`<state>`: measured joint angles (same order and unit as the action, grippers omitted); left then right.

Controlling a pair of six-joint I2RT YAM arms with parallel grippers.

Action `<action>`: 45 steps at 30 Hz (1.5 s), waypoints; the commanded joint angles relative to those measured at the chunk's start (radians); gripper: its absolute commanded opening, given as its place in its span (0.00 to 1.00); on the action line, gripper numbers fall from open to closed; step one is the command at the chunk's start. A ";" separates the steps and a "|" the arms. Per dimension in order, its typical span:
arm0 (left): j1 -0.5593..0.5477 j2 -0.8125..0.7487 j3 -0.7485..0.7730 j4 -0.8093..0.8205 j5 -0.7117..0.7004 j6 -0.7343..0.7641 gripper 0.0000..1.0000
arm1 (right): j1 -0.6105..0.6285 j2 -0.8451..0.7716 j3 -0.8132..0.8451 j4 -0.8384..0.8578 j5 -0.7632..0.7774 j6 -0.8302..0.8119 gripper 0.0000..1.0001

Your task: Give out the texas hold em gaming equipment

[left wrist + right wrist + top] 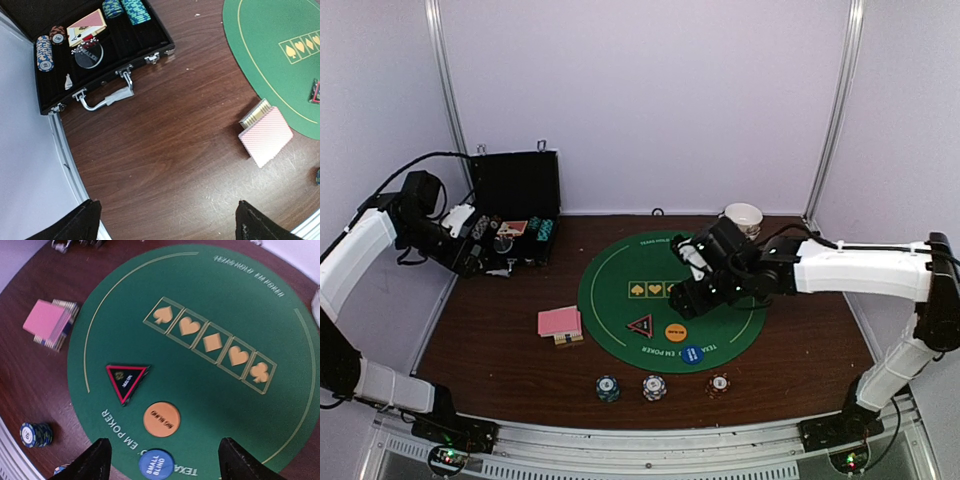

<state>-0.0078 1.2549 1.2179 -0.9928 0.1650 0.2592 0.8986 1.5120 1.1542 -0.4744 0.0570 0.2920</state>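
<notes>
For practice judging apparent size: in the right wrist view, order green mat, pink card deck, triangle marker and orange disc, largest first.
1. green mat
2. pink card deck
3. triangle marker and orange disc: look alike, unranked.

Green mat (615,270) with gold suit squares. At its seven o'clock, a red-edged black triangle marker (640,325); at six, an orange disc (675,332) and a blue disc (692,353); at nine, pink-backed cards (559,320).

- Pink-backed card deck (559,321): face down, slightly splayed, on bare wood just left of the green mat (620,265).
- Red-black triangle marker (640,326), orange disc (675,333) and blue disc (692,353): flat on the mat's near part, close together.
- Three short chip stacks (654,387): upright in a row near the table's front edge.
</notes>
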 commanded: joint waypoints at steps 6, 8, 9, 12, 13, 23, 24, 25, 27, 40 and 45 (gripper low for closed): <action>-0.001 0.016 0.074 -0.060 0.075 0.017 0.98 | 0.100 0.337 0.197 0.008 -0.123 0.002 0.74; -0.001 0.019 0.087 -0.070 0.082 0.013 0.98 | 0.100 0.399 0.249 -0.015 -0.132 -0.016 0.72; -0.001 0.020 0.095 -0.076 0.084 0.011 0.98 | 0.099 0.424 0.271 -0.023 -0.136 -0.023 0.71; -0.001 0.017 0.117 -0.091 0.097 0.006 0.98 | 0.099 0.479 0.320 -0.039 -0.146 -0.035 0.70; -0.001 0.013 0.122 -0.093 0.103 0.005 0.98 | 0.100 0.491 0.331 -0.043 -0.148 -0.037 0.69; -0.001 0.006 0.141 -0.101 0.149 -0.010 0.98 | 0.100 0.533 0.332 -0.069 -0.147 -0.033 0.63; -0.001 0.008 0.141 -0.101 0.152 -0.011 0.97 | 0.100 0.530 0.325 -0.069 -0.143 -0.033 0.63; -0.001 0.009 0.143 -0.101 0.156 -0.013 0.98 | 0.100 0.529 0.317 -0.069 -0.138 -0.033 0.63; -0.001 0.010 0.144 -0.101 0.161 -0.017 0.98 | 0.099 0.525 0.301 -0.067 -0.123 -0.031 0.64; -0.001 0.006 0.159 -0.101 0.185 -0.030 0.98 | 0.079 0.562 0.295 -0.056 -0.104 -0.036 0.60; -0.001 0.003 0.158 -0.101 0.193 -0.035 0.98 | 0.077 0.603 0.327 -0.067 -0.119 -0.050 0.54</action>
<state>-0.0074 1.2694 1.3510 -1.1007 0.3332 0.2375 0.9825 2.0701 1.4513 -0.5316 -0.0704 0.2565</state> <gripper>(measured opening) 0.976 0.559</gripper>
